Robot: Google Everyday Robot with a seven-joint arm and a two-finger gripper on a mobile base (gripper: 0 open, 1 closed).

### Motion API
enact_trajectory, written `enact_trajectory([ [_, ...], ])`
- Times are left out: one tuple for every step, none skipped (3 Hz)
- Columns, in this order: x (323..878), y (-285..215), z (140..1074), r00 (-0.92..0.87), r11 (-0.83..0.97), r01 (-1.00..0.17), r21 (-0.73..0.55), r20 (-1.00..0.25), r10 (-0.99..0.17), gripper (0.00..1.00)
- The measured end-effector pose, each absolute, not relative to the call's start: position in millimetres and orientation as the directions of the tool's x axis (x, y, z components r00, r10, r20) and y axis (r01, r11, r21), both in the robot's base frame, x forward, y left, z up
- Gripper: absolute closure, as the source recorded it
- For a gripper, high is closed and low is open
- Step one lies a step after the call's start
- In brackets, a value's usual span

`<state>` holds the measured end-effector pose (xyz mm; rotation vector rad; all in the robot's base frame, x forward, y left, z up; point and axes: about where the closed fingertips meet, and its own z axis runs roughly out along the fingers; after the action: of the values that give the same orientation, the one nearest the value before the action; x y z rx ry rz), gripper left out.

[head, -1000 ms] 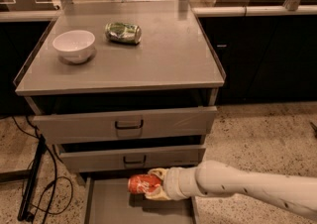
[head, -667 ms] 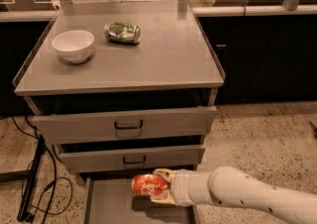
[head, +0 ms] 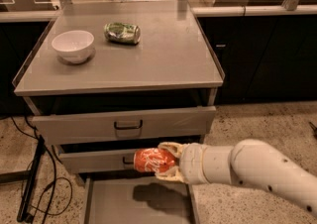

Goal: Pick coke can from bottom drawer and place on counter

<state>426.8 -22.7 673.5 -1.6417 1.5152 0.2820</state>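
The red coke can [head: 153,160] lies on its side in my gripper [head: 166,162], which is shut on it from the right. The can hangs in the air in front of the middle drawer, above the open bottom drawer [head: 109,202], a flat grey tray that holds only the can's shadow. My white arm reaches in from the lower right. The counter [head: 163,54] is the grey cabinet top above.
A white bowl [head: 73,45] and a green can [head: 122,32] on its side sit on the counter's left and back. Two grey drawers with black handles [head: 128,125] stand slightly open. Black cables [head: 34,188] lie on the floor at left.
My gripper has lifted the coke can up out of the bottom drawer to the height of the middle drawer's front. The view has not shifted.
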Motion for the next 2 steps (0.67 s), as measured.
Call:
enact_trajectory([
  [444.2,-25.0,698.2,0.253,0.120,-0.881,-0.458,-0.670,-0.698,1.00],
  [446.6,-22.9,700.7,0.260,0.113,-0.880,-0.462,-0.667,-0.698,1.00],
])
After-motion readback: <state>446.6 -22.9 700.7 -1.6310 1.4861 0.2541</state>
